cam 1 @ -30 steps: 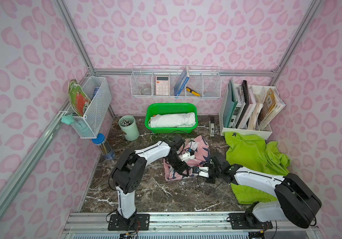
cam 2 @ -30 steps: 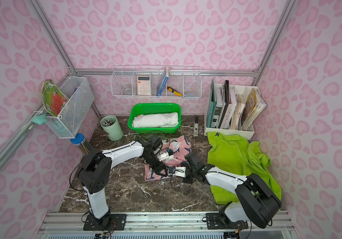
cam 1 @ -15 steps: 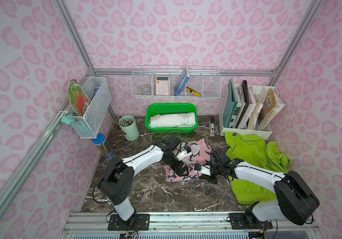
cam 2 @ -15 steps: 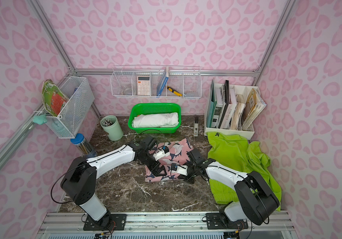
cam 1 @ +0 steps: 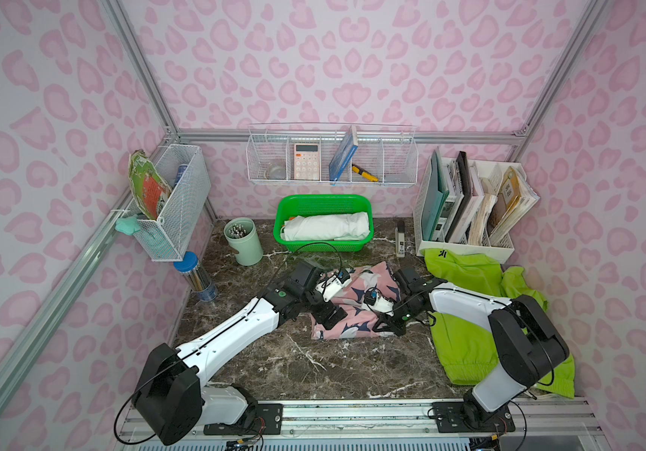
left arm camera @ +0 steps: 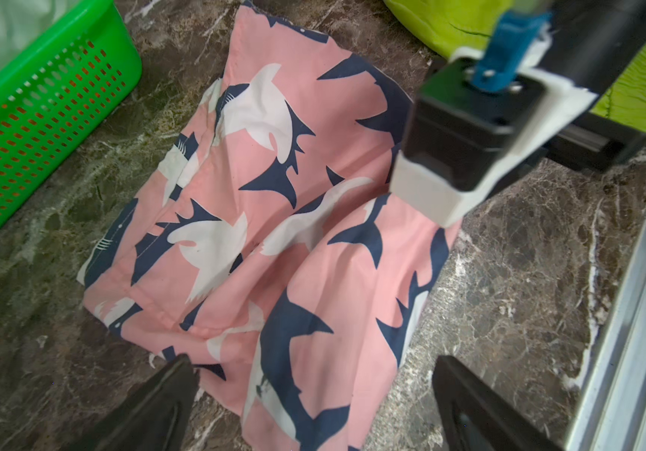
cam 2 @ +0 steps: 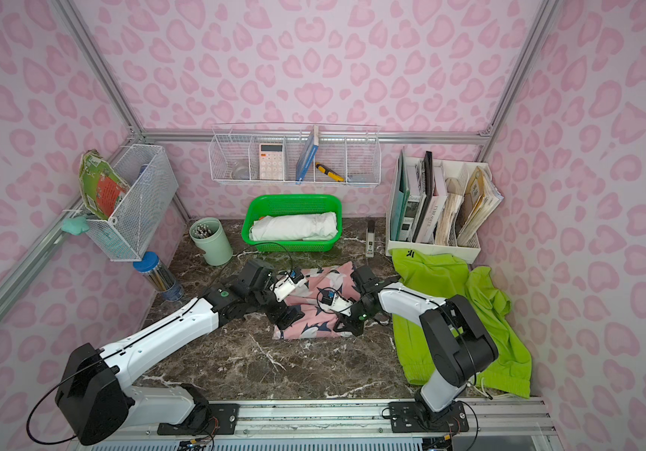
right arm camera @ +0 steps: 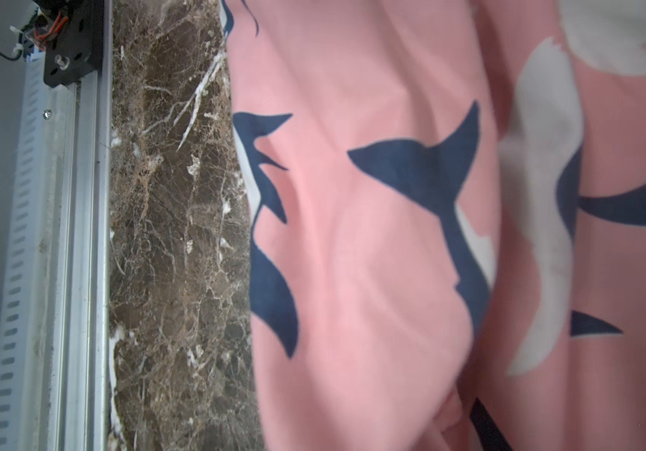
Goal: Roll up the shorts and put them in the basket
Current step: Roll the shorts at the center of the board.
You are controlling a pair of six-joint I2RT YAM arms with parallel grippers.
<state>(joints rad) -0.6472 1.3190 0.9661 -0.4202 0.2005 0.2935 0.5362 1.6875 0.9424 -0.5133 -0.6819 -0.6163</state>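
Left gripper point(left arm camera: 313, 361) hangs with jaws wide apart over the pink shorts point(cam 1: 356, 289), holding nothing; right gripper point(cam 1: 387, 330) is closed, apparently pinching their edge farthest from the green basket point(cam 1: 321, 246); the pair lies crumpled just in front of that basket, the lime green shorts point(cam 1: 466, 281) beyond its right end, untouched; to roll tightly, the left should pinch the same edge, level with its partner, then both turn evenly basketward.

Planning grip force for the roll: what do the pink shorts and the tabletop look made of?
The pink shorts: thin woven cloth, perhaps cotton or polyester, matte; it drapes in soft folds. The tabletop: brown marble-look slab with white veins, smooth, faint sheen; real stone or laminate, cannot tell.
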